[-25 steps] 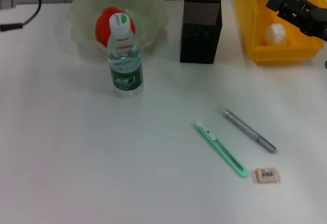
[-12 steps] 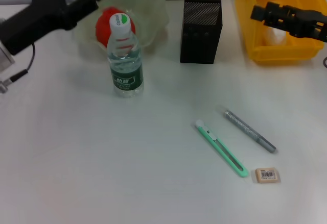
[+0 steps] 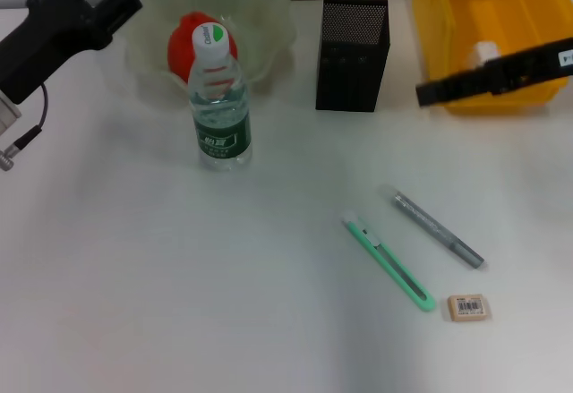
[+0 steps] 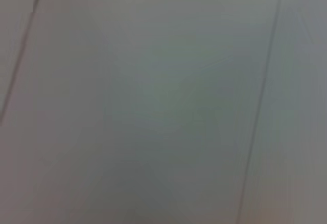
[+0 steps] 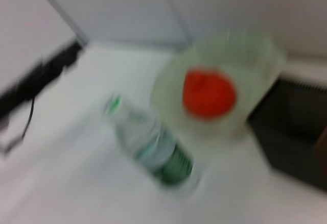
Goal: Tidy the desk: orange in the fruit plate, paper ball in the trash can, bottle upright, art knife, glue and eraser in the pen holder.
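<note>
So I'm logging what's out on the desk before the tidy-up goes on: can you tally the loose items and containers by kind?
Stationery still loose on the desk: 3: art knife, glue, eraser
Bottles: 1: bottle, upright
Fruit: 1: orange, in the fruit plate
Paper balls: 1: paper ball, in the trash can
Containers: 3: fruit plate, pen holder, trash can
Total: 9

one bottle (image 3: pixel 218 98), one orange (image 3: pixel 183 39), one eraser (image 3: pixel 468 307)
</note>
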`<state>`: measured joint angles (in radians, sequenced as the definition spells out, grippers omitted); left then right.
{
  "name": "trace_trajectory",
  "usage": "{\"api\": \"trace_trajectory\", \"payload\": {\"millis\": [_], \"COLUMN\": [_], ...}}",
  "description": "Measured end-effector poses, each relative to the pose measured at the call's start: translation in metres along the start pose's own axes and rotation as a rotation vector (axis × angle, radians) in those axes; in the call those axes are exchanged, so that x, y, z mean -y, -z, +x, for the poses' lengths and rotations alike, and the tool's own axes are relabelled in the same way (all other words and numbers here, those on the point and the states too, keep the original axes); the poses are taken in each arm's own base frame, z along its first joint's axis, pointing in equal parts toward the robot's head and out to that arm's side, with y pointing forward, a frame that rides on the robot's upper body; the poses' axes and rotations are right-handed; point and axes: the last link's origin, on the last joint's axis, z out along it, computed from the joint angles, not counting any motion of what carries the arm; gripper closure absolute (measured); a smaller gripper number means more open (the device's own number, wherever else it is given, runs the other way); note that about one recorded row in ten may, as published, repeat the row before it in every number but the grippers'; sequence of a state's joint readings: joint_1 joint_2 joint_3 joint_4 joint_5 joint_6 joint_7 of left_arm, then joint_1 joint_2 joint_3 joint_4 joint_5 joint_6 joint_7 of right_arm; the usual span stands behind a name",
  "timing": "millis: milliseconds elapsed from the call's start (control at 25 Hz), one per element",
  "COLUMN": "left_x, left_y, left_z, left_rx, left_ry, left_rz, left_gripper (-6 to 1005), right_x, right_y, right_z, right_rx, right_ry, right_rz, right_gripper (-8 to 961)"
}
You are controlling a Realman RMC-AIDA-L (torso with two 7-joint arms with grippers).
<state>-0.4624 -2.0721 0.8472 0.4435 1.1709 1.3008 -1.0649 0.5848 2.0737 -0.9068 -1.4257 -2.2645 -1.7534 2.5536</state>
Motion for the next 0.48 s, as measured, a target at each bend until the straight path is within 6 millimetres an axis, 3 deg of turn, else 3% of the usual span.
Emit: {"api": "trace_trajectory", "payload": {"millis": [120, 320, 480], "left_x": [0.004, 0.004, 0.005], "left_y": [0.0, -0.001, -0.001], "left_z": [-0.004, -0.008, -0.009], "left_rx": [0.007, 0.004, -0.001], "left_ry": [-0.022, -0.027, -0.022], "left_rz": [0.036, 0.058, 0.065], "left_gripper": [367, 368, 368], "right_x": [-0.019, -0.048, -0.057], "right_y": [-0.01, -0.047, -0.065], "right_z": [-0.004, -0.007, -0.008], "right_rx": [-0.172, -0.42, -0.464], "right_ry": [0.024, 0.126, 0.178], "right_rz": [0.036, 0.179, 0.221], "right_gripper": [216, 224, 224]}}
